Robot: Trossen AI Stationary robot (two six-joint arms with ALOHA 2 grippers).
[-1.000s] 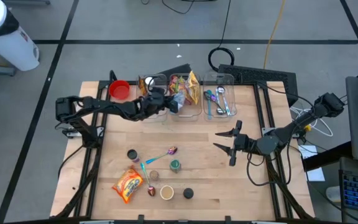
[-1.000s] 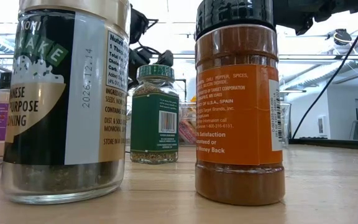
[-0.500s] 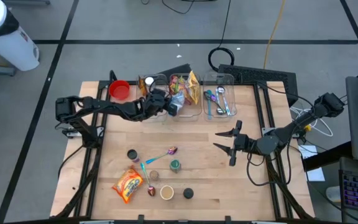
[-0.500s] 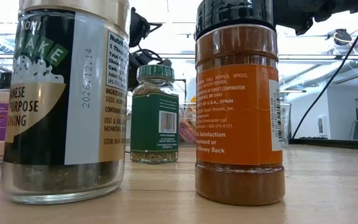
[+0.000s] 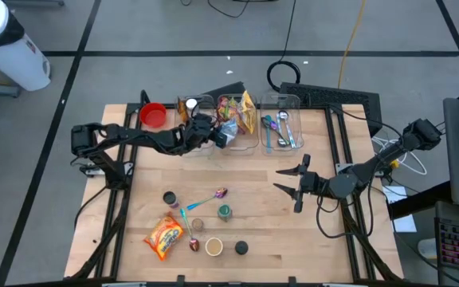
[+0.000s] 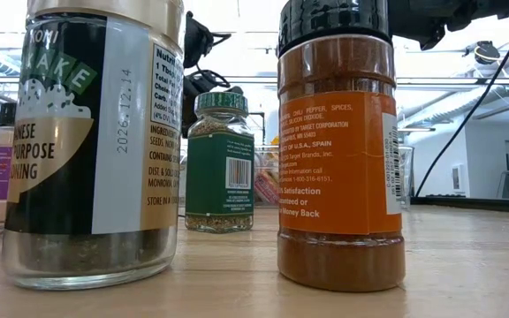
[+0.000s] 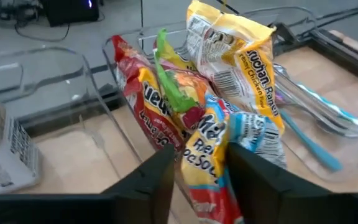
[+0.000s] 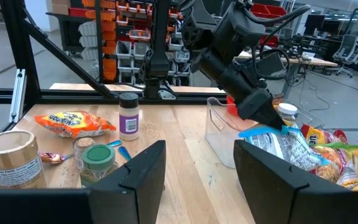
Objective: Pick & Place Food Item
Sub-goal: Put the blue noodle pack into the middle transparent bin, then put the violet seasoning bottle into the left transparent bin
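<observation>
The left gripper (image 5: 223,137) is hovering over the clear plastic middle bin (image 5: 249,147) at the tabletop's (image 5: 309,239) far edge, jaws parted around a blue-and-white crinkled snack packet (image 7: 253,134) among other packets. The right gripper (image 5: 288,180) is waiting, jaws released, over bare wood

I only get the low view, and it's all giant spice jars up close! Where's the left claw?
Observer: The left claw is over the middle clear bin, on the far side of the table from your camera.
Operator: What's inside that bin?
Observer: Snack packets. A blue and white packet sits right at the claw.
Operator: And the other claw?
Observer: The right claw hangs open over bare wood, holding nothing.
</observation>
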